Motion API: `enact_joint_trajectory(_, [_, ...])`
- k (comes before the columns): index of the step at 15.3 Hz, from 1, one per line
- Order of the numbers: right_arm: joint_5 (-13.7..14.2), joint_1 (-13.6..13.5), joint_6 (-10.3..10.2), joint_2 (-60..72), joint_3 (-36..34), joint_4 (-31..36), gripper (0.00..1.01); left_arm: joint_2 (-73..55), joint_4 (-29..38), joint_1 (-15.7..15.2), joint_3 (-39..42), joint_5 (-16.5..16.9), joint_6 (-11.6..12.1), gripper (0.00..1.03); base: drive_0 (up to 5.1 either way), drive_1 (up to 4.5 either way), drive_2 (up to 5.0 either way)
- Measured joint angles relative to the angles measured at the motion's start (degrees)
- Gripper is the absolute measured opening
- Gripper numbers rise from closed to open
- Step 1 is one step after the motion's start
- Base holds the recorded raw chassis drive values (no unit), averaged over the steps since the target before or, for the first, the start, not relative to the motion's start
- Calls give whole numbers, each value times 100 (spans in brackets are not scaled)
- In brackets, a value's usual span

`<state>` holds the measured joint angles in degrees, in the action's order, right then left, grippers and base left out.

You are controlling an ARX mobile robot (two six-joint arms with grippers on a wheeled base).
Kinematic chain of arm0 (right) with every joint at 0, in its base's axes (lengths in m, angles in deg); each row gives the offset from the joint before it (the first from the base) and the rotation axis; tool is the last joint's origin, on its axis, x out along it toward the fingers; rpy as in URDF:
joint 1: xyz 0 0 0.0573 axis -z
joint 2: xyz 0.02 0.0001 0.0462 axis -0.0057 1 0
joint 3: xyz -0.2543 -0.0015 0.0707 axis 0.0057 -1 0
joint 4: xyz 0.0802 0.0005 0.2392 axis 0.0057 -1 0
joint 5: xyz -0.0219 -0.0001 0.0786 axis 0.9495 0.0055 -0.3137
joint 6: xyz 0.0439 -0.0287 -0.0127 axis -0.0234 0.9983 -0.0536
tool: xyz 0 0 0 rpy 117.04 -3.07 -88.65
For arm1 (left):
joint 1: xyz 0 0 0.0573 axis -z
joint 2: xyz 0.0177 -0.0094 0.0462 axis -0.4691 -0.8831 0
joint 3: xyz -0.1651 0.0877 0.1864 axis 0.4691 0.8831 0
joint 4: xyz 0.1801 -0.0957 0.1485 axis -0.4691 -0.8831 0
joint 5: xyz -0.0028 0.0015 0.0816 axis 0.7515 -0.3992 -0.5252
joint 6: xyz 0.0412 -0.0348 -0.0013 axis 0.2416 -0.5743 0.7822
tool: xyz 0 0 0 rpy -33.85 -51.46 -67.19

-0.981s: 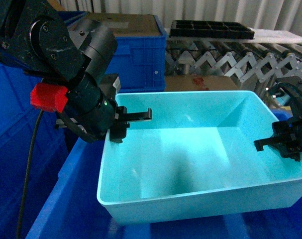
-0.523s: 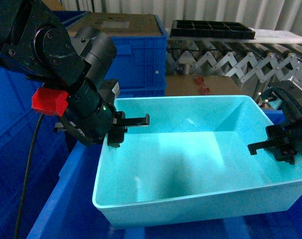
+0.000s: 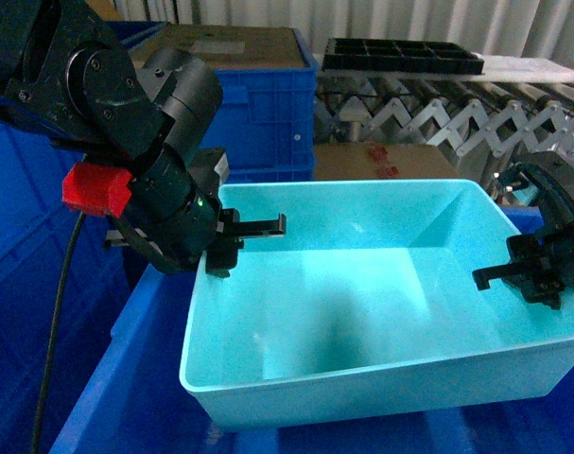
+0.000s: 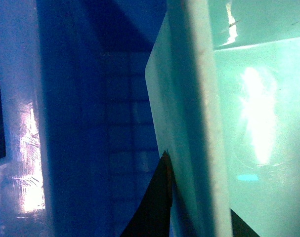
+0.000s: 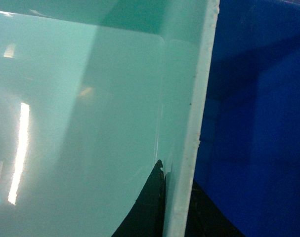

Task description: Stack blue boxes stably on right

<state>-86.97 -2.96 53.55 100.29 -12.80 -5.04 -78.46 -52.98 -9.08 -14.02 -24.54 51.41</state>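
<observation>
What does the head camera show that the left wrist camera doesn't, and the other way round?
Only the head view shows the whole turquoise tub, both pincers, left and right, each clamped on an end wall, plus the roller conveyor, a black tray and a cardboard-topped dark blue crate.

Unlike the head view, the left wrist view shows, close up, the tub's rim squeezed between two dark fingertips, with a ribbed blue crate wall beside it.

Both show the turquoise tub surrounded by dark blue crates.

Left gripper (image 3: 232,248): clamped over the turquoise box (image 3: 381,397) left rim, arm bent.
Right gripper (image 3: 532,274): clamped over its right rim.
</observation>
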Motion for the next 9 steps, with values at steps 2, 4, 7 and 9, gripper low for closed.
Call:
enact_joint_trajectory(2, [-26, 85, 26, 20, 13, -17, 7, -68, -42, 76, -118, -33, 0, 5, 0, 0, 0])
enact_joint_trajectory(4, [-33, 109, 35, 42, 26, -31, 7, -105, -74, 94, -177, -39, 2, 5, 0, 0, 0])
enact_joint_trajectory(7, [-26, 107, 39, 116, 55, -35, 7, -205, -109, 107, -267, -57, 20, 5, 0, 0, 0])
enact_joint_trajectory(9, [46, 96, 72, 116, 55, 79, 7, -205, -120, 127, -289, -142, 44, 5, 0, 0, 0])
